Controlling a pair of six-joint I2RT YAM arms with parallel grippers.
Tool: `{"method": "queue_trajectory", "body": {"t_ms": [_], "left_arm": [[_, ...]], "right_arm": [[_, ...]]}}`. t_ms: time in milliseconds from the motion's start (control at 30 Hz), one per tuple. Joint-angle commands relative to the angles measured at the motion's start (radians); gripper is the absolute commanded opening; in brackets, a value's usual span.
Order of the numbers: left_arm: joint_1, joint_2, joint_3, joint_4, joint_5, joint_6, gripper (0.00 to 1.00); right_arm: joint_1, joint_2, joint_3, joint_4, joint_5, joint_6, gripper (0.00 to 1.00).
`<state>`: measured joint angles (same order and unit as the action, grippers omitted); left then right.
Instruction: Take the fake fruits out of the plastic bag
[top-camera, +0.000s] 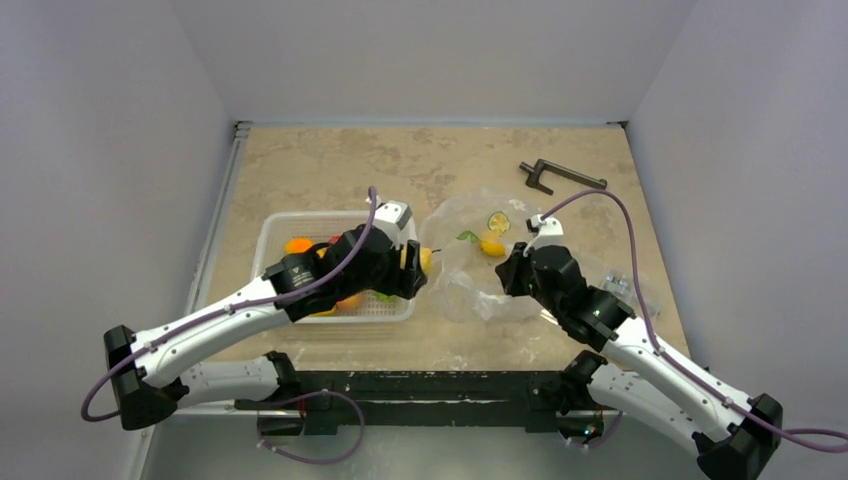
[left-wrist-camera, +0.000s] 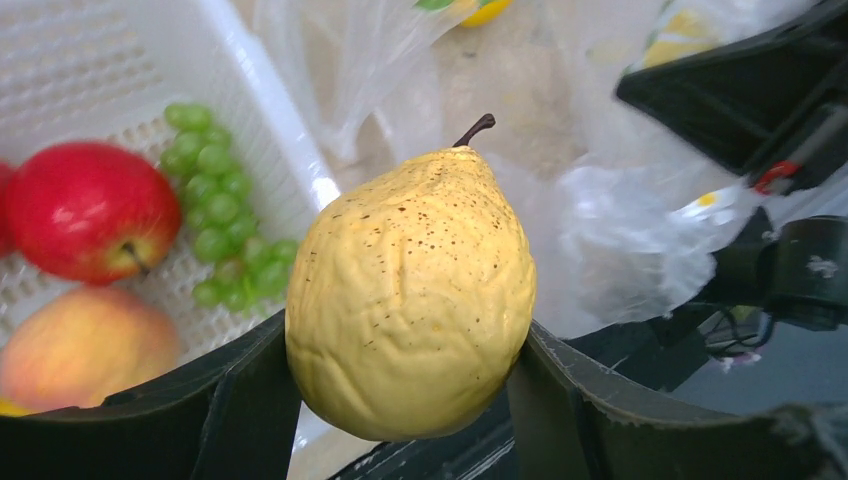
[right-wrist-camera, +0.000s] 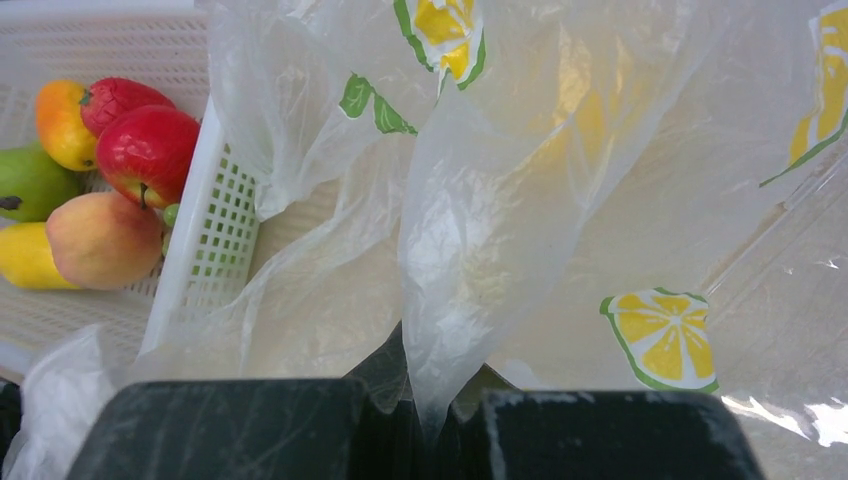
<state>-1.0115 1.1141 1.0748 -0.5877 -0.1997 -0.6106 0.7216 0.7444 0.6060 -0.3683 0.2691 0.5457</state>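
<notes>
Centre frame, the left pincer (left-wrist-camera: 405, 365) pinches the stubby speckled yellow toy pear (left-wrist-camera: 410, 290) by the rim of the white mesh basket (left-wrist-camera: 290, 130), where the glossy red apple (left-wrist-camera: 90, 210) lies. The right pincer (right-wrist-camera: 425, 415) nips the crinkly clear lemon-printed plastic bag (right-wrist-camera: 500, 200), centre-right on the desk (top-camera: 330, 160).

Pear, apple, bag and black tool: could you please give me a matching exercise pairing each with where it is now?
Things:
1 pear
2 apple
3 bag
4 black tool

Places:
A lying in the white basket
B pinched in the right pincer
C on the table, far side
D held in the left pincer

Pairs: 1-D; 2-A; 3-B; 4-C
</notes>
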Motion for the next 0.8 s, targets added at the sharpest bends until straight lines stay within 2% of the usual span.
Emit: {"method": "queue_trajectory", "body": {"t_ms": [0, 167, 533, 600, 667, 767], "left_arm": [[0.007, -0.113, -0.122, -0.132, -0.118, -0.096, 0.12], [0.037, -0.172, -0.203, -0.146, -0.132, -0.133, 0.15], [0.057, -0.017, -0.186, -0.159, -0.169, -0.120, 0.17], [0.056, 0.002, -0.181, -0.167, -0.164, -0.127, 0.22], [0.056, 0.007, -0.192, -0.161, -0.168, -0.131, 0.34], [0.057, 0.004, -0.205, -0.160, -0.180, -0.142, 0.44]], "right_arm": [[0.001, -0.037, -0.020, 0.061, -0.041, -0.028, 0.00], [0.002, -0.022, -0.017, 0.063, -0.052, -0.033, 0.00], [0.002, -0.042, -0.026, 0.071, -0.068, -0.037, 0.00], [0.002, -0.043, -0.026, 0.068, -0.055, -0.031, 0.00], [0.001, -0.044, -0.026, 0.069, -0.063, -0.033, 0.00], [0.002, -0.042, -0.026, 0.072, -0.064, -0.036, 0.00]]}}
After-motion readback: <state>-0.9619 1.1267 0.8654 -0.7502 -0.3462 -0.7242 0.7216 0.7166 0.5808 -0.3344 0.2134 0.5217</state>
